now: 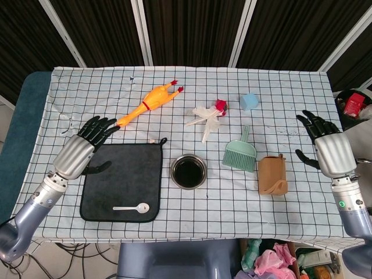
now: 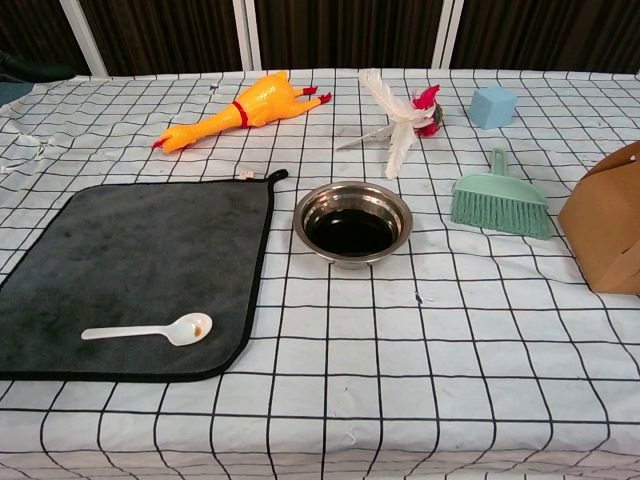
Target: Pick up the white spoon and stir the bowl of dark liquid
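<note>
The white spoon [image 1: 132, 207] [image 2: 148, 330] lies on the dark grey mat [image 1: 122, 181] [image 2: 120, 270], near its front edge, with a brown stain in its scoop. A steel bowl of dark liquid [image 1: 188, 171] [image 2: 352, 222] stands just right of the mat. My left hand [image 1: 81, 150] hovers at the mat's far left corner, fingers spread and empty. At the table's right edge my right hand [image 1: 328, 149] is raised, fingers apart, holding nothing. Only part of my left hand shows in the chest view.
A rubber chicken [image 1: 150, 103] lies beyond the mat. White feathers with a red toy [image 1: 208, 115], a blue cube [image 1: 249, 102], a green dustpan brush [image 1: 240, 152] and a brown paper box [image 1: 272, 174] occupy the right half of the checked cloth.
</note>
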`<control>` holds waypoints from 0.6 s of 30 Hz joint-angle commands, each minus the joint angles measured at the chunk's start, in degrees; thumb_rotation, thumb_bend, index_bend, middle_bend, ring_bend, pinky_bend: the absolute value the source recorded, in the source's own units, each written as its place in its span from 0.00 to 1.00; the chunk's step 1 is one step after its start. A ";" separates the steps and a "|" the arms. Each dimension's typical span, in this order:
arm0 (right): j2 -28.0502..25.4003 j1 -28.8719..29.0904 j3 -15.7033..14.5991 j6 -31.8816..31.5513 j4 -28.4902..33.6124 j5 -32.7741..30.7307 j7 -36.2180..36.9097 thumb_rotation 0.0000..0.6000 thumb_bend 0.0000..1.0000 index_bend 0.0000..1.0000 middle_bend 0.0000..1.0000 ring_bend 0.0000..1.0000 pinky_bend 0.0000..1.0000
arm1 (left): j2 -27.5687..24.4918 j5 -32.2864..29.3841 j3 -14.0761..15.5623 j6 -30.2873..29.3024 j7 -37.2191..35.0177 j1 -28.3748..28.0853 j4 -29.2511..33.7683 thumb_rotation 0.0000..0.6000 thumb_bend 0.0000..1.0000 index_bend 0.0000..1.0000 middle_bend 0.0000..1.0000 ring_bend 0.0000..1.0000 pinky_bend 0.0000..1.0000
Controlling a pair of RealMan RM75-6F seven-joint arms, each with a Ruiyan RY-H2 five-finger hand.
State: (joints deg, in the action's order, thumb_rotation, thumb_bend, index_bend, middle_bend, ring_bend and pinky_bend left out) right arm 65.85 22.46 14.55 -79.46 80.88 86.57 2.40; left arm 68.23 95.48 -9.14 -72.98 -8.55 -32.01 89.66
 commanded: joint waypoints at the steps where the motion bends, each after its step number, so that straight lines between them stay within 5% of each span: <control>1: -0.17 -0.34 -0.07 -0.54 0.60 -0.16 0.01 1.00 0.17 0.15 0.11 0.19 0.30 | -0.29 -0.30 0.23 -0.22 0.29 0.29 0.26 1.00 0.23 0.09 0.04 0.00 0.00; 10: -2.22 -2.59 -1.81 -1.68 4.20 -0.38 -1.49 1.00 0.17 0.15 0.11 0.19 0.30 | -2.80 -0.74 2.12 -2.37 3.87 3.13 1.80 1.00 0.23 0.09 0.05 0.00 0.00; 18: -4.16 -10.66 -8.08 -5.34 9.38 -1.26 -5.81 1.00 0.17 0.15 0.11 0.19 0.30 | -7.62 -8.73 7.13 -0.61 11.19 10.13 5.37 1.00 0.23 0.09 0.07 0.00 0.01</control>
State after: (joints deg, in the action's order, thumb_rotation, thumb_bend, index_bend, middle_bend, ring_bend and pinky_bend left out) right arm 61.77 13.95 8.28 -82.98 89.05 85.30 -1.98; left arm 62.32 89.74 -3.88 -74.79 0.20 -24.15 93.20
